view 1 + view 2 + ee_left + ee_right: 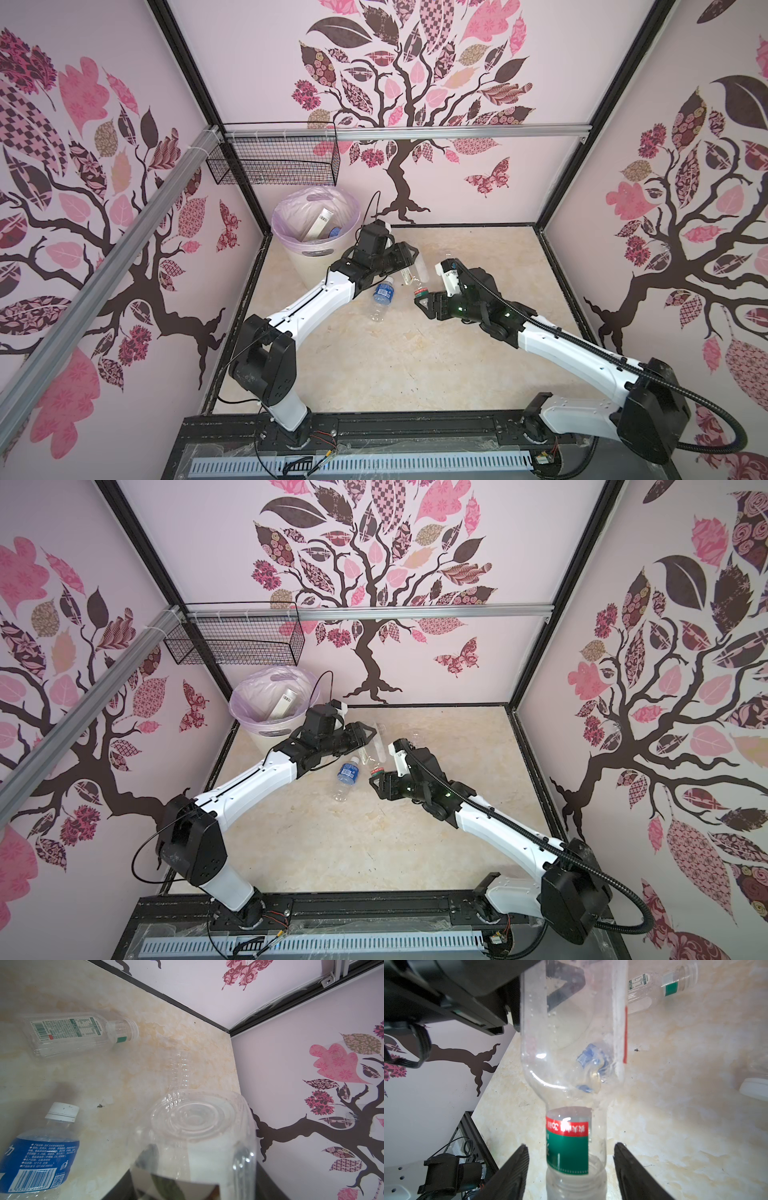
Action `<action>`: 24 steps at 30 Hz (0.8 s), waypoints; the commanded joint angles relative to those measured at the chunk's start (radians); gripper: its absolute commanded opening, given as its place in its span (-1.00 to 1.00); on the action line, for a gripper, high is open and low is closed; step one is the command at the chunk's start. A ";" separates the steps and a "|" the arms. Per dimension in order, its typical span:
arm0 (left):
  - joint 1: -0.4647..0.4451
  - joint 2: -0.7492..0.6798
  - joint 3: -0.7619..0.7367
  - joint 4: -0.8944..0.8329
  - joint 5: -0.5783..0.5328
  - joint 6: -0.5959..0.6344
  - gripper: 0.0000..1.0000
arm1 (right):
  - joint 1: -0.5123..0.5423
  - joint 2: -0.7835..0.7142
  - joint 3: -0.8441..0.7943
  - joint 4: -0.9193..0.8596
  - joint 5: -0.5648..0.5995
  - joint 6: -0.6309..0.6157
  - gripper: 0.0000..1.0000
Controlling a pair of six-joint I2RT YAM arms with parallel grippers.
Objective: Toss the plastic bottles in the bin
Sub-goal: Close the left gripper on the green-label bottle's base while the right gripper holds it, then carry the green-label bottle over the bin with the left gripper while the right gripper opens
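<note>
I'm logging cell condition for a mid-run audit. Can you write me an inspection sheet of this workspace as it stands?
Surface: beige marbled table, bare apart from bottles and a small dark speck.
Job's things: red-and-green-banded bottle between both claws; blue-label bottle and green-label bottle lying on the table; bin upright in the far left corner, items already inside.
Clutter: nothing seen.
Grippers: left claw appears shut on the banded bottle's body; right claw open, gaps either side of its neck.
Cables: corrugated conduit loops behind the right arm; thin cable arcs above the left arm.
Surroundings: wire basket on the rail; tree-patterned walls.

Clear bottle point(571, 1053), neck between spread right claw point(571, 1146)
</note>
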 commanded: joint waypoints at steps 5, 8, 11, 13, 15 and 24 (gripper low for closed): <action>0.002 -0.052 0.008 -0.043 -0.032 0.051 0.14 | 0.006 -0.091 0.016 -0.022 0.062 -0.030 0.86; 0.003 -0.057 0.037 -0.072 -0.040 0.074 0.14 | 0.005 -0.111 0.025 -0.045 0.107 -0.050 0.99; 0.006 -0.063 0.078 -0.106 -0.053 0.099 0.14 | 0.006 -0.123 0.046 -0.074 0.133 -0.068 0.99; 0.007 -0.065 0.111 -0.134 -0.058 0.116 0.15 | 0.006 -0.136 0.051 -0.081 0.144 -0.074 0.99; 0.009 -0.065 0.152 -0.167 -0.062 0.140 0.14 | 0.006 -0.150 0.055 -0.086 0.157 -0.076 0.99; 0.020 -0.095 0.302 -0.265 -0.088 0.220 0.14 | 0.006 -0.169 0.097 -0.106 0.203 -0.101 0.99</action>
